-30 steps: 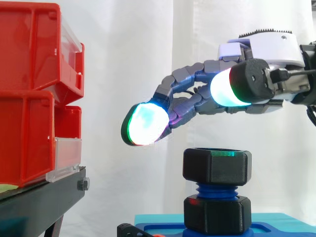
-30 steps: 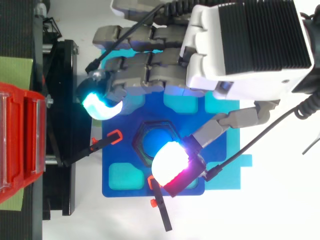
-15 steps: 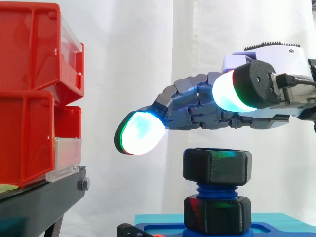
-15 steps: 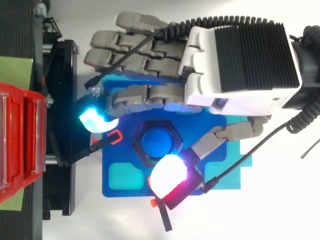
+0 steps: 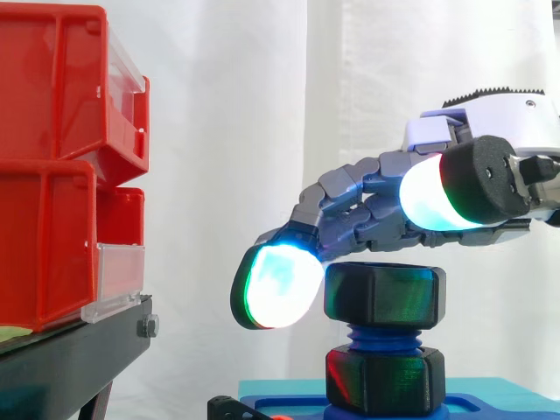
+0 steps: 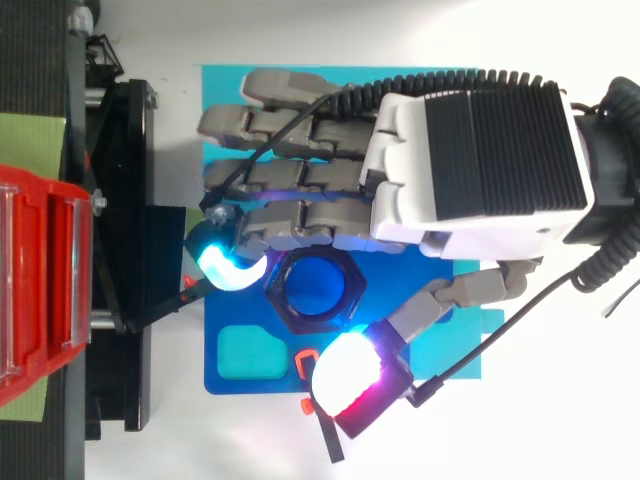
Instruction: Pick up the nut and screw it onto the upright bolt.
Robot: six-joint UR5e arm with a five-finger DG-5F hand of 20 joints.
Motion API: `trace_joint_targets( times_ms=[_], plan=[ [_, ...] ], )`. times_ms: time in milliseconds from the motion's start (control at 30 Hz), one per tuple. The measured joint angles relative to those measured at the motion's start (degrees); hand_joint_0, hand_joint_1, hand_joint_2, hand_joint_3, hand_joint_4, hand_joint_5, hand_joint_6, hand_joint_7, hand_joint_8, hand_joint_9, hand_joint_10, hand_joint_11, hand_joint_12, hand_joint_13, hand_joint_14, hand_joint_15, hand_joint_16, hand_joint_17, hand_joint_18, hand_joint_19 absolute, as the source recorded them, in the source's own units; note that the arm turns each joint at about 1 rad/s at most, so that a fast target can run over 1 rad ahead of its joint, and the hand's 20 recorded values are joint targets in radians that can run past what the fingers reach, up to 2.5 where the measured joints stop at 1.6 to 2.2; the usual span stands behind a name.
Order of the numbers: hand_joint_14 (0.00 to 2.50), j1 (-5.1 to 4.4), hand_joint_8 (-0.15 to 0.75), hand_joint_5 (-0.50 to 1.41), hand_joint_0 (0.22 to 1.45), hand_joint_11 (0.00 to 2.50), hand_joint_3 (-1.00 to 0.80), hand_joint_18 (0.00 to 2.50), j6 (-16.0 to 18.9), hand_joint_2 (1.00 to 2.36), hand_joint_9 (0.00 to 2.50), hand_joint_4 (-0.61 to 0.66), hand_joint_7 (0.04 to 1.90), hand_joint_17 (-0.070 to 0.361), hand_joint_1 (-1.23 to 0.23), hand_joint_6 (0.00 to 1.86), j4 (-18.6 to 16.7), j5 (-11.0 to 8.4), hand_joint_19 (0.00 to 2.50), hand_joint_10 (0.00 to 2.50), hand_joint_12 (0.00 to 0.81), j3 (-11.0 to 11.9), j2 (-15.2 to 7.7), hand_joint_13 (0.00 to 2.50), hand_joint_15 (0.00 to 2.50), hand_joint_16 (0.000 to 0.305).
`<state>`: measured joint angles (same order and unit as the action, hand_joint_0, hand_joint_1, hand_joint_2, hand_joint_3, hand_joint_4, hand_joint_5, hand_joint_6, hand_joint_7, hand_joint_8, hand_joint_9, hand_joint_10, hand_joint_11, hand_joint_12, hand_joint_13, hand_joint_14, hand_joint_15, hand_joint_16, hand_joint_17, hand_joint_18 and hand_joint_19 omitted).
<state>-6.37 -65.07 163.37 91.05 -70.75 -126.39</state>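
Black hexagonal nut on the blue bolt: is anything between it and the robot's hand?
Nothing visible. The hand hovers just above the black hexagonal nut, which sits on the blue threaded bolt. Its glowing fingertip pads flank the nut, with only open air between.

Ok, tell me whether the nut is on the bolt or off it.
On: the nut sits level atop the blue bolt, threads showing beneath it.

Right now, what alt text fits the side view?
A grey robot hand with glowing pads arches over a black hexagonal nut atop an upright blue threaded bolt, one fingertip hanging beside the nut. Stacked red plastic bins stand at the view's left.
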Motion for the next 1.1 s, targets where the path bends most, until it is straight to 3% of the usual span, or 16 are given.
trace_joint_targets(
  times_ms=[300, 500, 1100],
  plan=[
    [0.0, 0.31, 0.289, -0.06, 0.46, 0.0, -0.5, 0.0, 0.1, 1.0, 0.73, 0.26, 0.95, 0.105, -0.39, 0.5, 0.2, 0.05, 0.0, 0.0, 0.349, 0.0, 0.0, 0.3, 0.0, 0.047],
    [0.0, 0.86, 0.294, -0.02, 0.47, 0.0, -0.5, 0.13, 0.1, 1.0, 0.93, 0.25, 1.07, 0.098, -0.41, 0.5, 0.2, 0.18, 0.0, 0.0, 0.336, 0.0, 0.0, 0.45, 0.0, 0.043],
    [0.0, 3.7, 0.26, 0.06, 0.5, 0.06, -0.5, 0.47, 0.2, 1.0, 1.43, 0.08, 1.29, 0.073, -0.41, 0.5, -0.8, 1.72, 0.08, 0.0, 0.264, 0.1, 0.0, 0.81, 0.02, 0.032]
  ],
)
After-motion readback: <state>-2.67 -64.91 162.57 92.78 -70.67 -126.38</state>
